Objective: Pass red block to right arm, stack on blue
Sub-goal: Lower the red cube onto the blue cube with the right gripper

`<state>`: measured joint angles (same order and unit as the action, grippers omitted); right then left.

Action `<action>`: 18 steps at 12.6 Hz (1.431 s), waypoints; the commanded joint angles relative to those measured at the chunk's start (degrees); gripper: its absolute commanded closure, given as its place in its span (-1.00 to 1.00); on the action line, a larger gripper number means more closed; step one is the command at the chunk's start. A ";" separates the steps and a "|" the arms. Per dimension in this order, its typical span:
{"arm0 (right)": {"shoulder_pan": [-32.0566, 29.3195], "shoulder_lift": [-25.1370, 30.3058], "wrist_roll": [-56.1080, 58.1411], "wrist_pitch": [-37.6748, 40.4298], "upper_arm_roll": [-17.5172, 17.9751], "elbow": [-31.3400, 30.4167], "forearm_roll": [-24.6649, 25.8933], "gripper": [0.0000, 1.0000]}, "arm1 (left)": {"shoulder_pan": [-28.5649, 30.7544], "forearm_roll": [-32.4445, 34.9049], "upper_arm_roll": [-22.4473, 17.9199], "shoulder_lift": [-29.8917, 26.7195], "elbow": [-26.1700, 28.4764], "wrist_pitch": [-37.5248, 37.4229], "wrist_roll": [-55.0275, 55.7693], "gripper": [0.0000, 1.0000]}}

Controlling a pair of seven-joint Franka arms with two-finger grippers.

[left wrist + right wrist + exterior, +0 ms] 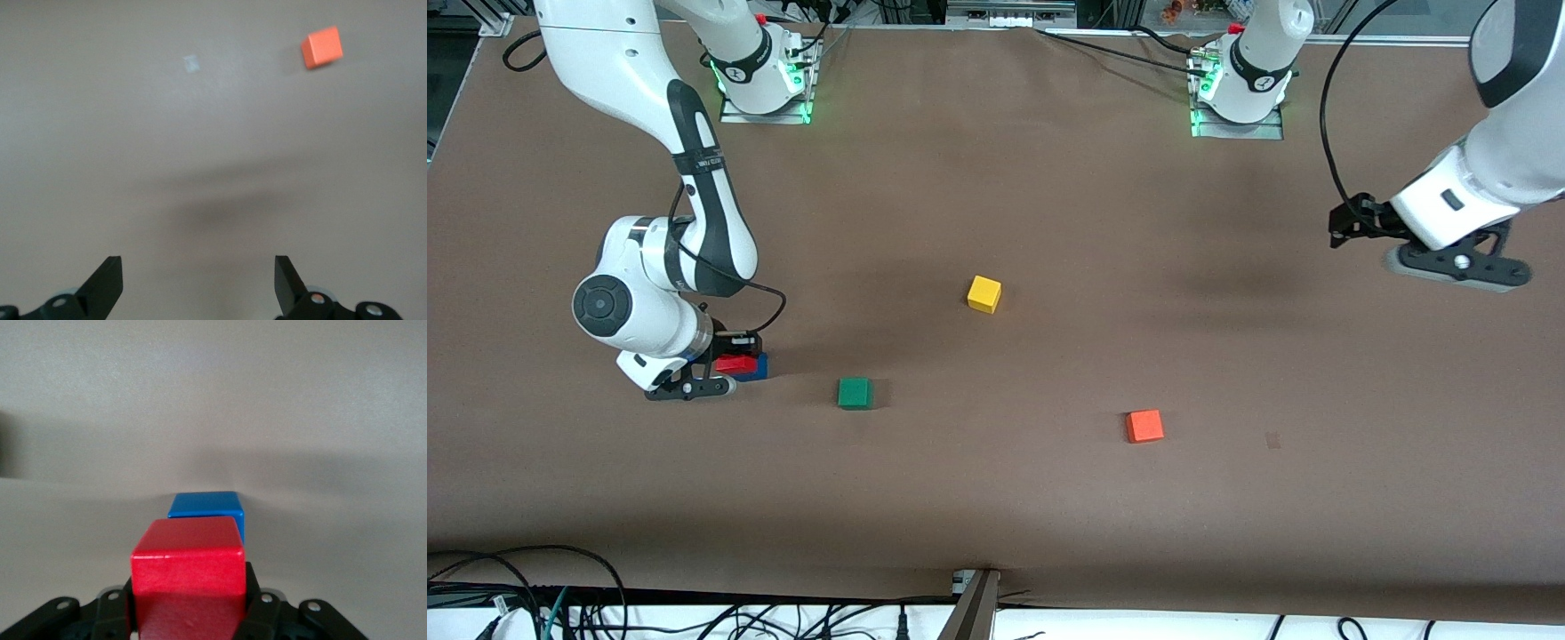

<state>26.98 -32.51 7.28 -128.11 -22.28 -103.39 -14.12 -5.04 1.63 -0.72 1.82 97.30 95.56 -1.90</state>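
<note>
The red block [736,364] is held in my right gripper [733,368], which is shut on it low over the table at the right arm's end. In the right wrist view the red block [188,567] fills the space between the black fingers [255,603]. The blue cube [205,507] sits on the table just ahead of it. The blue cube [756,367] shows partly covered by the red one. Whether they touch I cannot tell. My left gripper [1458,265] hangs open and empty above the left arm's end of the table, its fingertips [110,270] wide apart.
A yellow cube [984,293] lies mid-table. A green cube [855,393] sits close to the blue one, toward the left arm's end. An orange cube [1144,426] lies nearer the front camera and also shows as the orange cube [322,47]. Cables run along the table's front edge.
</note>
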 commanded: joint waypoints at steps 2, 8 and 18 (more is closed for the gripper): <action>0.18 1.92 -0.16 -2.05 0.04 -2.96 1.20 0.71 | 0.30 1.53 0.10 -1.82 1.93 1.92 5.68 -1.00; 0.09 1.92 -0.16 -2.49 0.04 -3.40 1.20 0.70 | 1.53 1.27 1.07 -1.12 0.70 2.18 5.85 -1.00; -0.52 1.75 -0.69 -2.40 -0.05 -2.70 1.12 -1.00 | 1.53 1.27 1.07 -1.12 0.61 -0.28 5.85 -1.00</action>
<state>26.62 -32.38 7.29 -130.03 -22.55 -104.81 -14.11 -3.84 1.69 -0.27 1.22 97.74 95.82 3.20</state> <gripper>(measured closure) 0.154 0.000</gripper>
